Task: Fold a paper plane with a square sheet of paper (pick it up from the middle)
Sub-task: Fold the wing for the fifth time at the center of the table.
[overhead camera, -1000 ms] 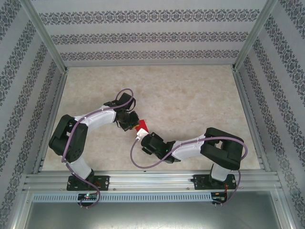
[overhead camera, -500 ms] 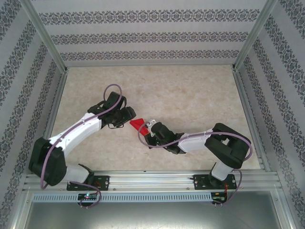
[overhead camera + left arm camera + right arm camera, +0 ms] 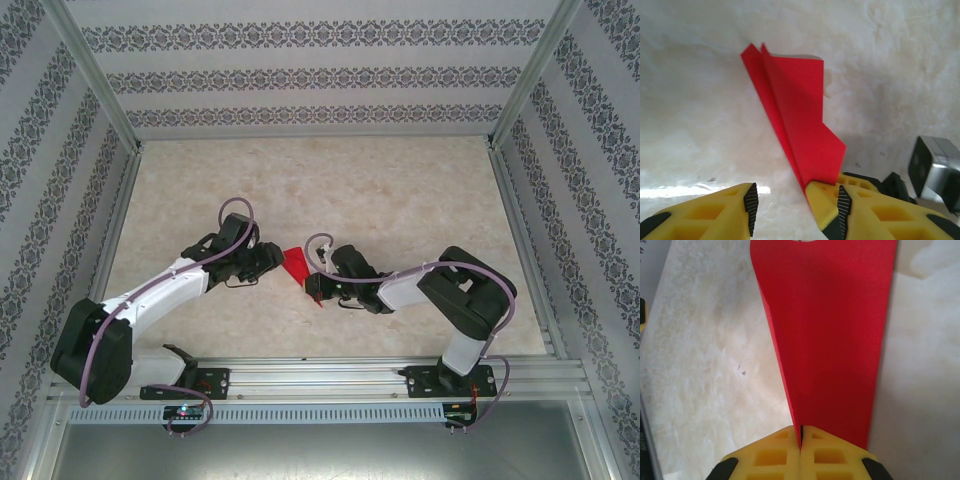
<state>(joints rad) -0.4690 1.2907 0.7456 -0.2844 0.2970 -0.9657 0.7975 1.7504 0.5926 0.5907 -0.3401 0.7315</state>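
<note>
The right claw (image 3: 801,440) is closed on the narrow end of the red paper plane (image 3: 830,340), steadying it over the table (image 3: 400,190), while the left claw (image 3: 795,204), jaws partly apart and empty, stands just beside it, apparently placed for regripping.

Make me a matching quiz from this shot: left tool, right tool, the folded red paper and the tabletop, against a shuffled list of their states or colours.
1. left tool
2. right tool
3. folded red paper
4. tabletop

A. marbled beige
B. pinched at its narrow end
C. jaws apart
D. shut on the paper

Pairs: 1-C, 2-D, 3-B, 4-A
</note>
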